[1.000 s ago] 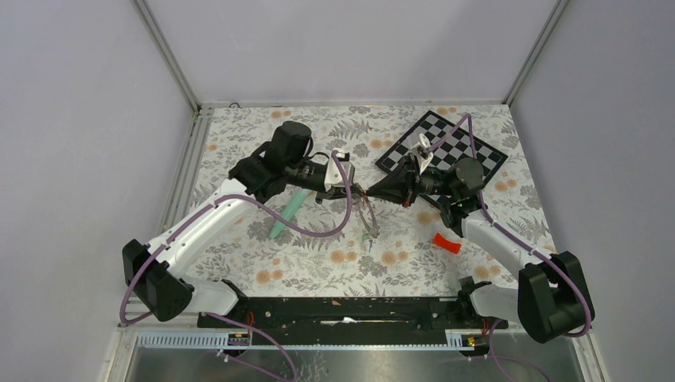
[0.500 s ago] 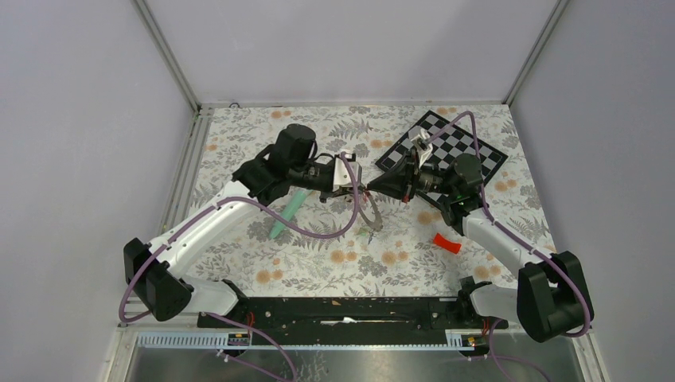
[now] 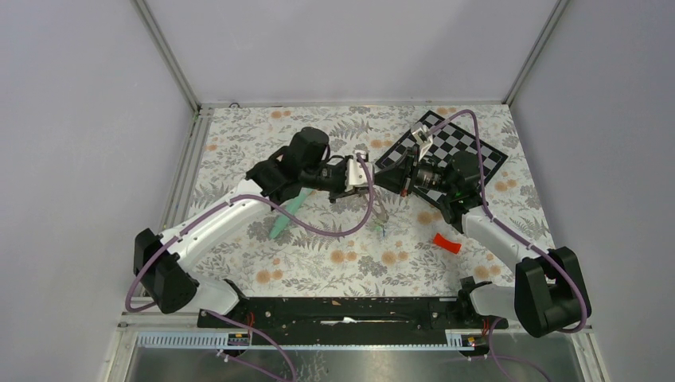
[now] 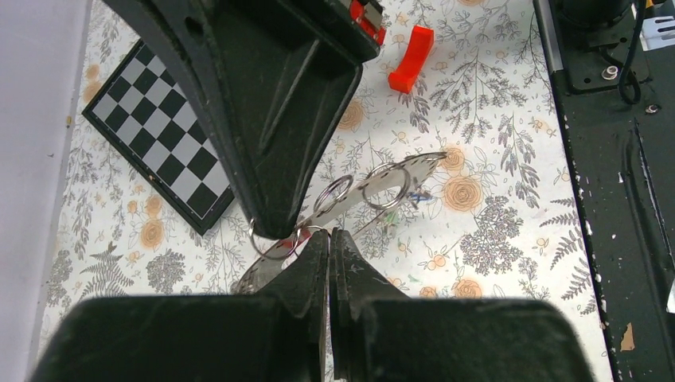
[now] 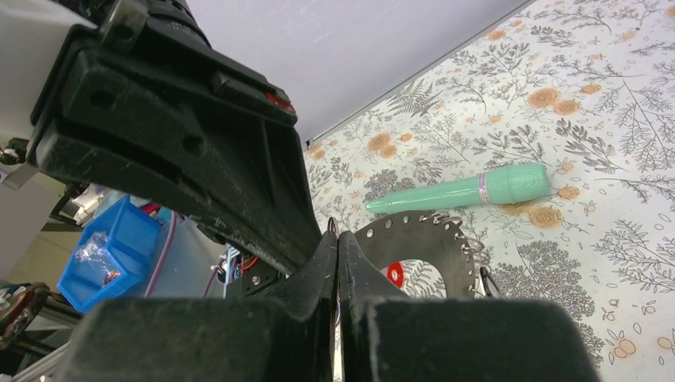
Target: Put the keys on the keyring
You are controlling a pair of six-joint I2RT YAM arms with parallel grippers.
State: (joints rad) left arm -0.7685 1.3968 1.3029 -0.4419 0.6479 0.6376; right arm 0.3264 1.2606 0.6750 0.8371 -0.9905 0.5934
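Dark keyring [image 5: 414,235] (mint-green tube [image 5: 470,191])

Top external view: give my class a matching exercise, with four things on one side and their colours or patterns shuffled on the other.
Things:
1. pen-shaped tube
2. curved plastic piece
3. square board
4. table cover

Colours or patterns:
A. black-and-white checks
B. floral print
C. mint green
D. red

Pairs: 1-C, 2-D, 3-A, 4-B

Right gripper [image 5: 337,243] jaws closed on the dark keyring [image 5: 434,247] rim; mint-green tube [image 5: 462,191] lies beyond on the floral bench [image 5: 613,135]
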